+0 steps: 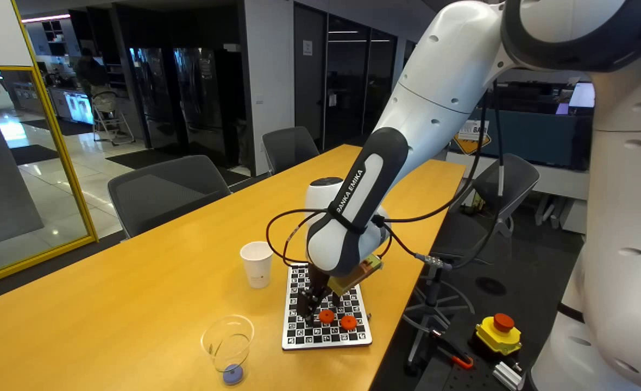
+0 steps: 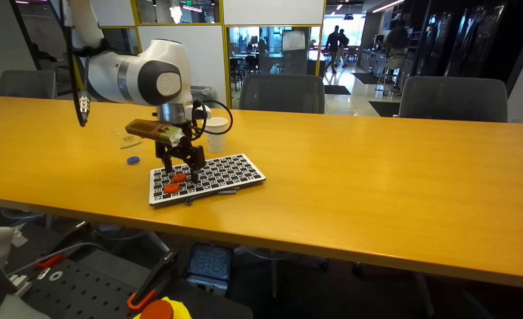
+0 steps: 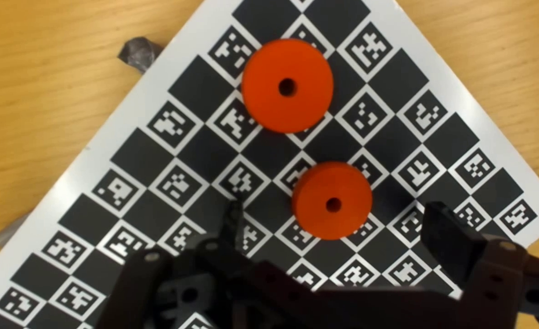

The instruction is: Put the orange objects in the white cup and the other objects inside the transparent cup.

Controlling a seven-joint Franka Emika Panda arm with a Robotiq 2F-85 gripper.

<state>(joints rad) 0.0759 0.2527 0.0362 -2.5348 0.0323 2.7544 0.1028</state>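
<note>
Nearest me on the wooden table (image 1: pixel 152 293) stands a transparent cup (image 1: pixel 227 345), then a checkered board (image 1: pixel 309 339) bearing two orange discs (image 1: pixel 348 322) below the empty, wide-spread gripper (image 3: pixel 334 209), the white cup (image 1: pixel 257 266) beside that board, chairs (image 1: pixel 168 184) beyond, dark refrigerators (image 1: pixel 198 103) behind.

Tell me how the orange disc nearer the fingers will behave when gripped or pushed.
The orange disc looks stiff: its outline is evenly round, so the fingers probably won't squash it. Lying flat on the checkered board, it would likely slide rather than tip. On its round edge, it might roll.
</note>
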